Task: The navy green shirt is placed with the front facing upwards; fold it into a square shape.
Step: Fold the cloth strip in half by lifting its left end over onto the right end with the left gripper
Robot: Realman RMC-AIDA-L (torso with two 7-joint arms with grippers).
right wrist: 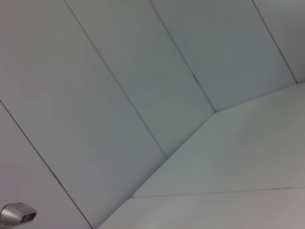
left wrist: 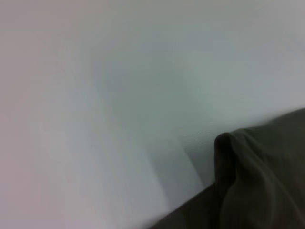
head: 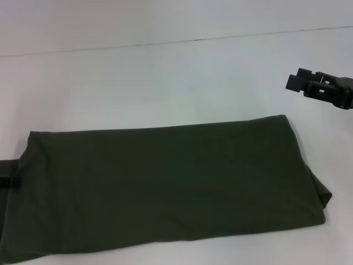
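The navy green shirt point(head: 165, 187) lies flat on the white table point(head: 165, 83), folded into a long, wide band with only plain green cloth showing and no lettering in sight. In the head view the right gripper point(head: 300, 81) hangs in the air above bare table, beyond the shirt's right end and a little outward from its far right corner; it is clear of the cloth and holds nothing. Its black fingertips point toward the middle of the table, and whether they stand apart or closed cannot be told from this angle. The shirt's right edge, where a lower layer peeks out past the fold, lies nearer the robot than that gripper. Of the left gripper only a black tip shows, at the left edge of the head view; its wrist camera looks down close on a rounded, folded corner of the shirt point(left wrist: 257, 181) with bare table beside it. The right wrist view shows white panelled wall and table, and a grey metal piece in the lower left corner.
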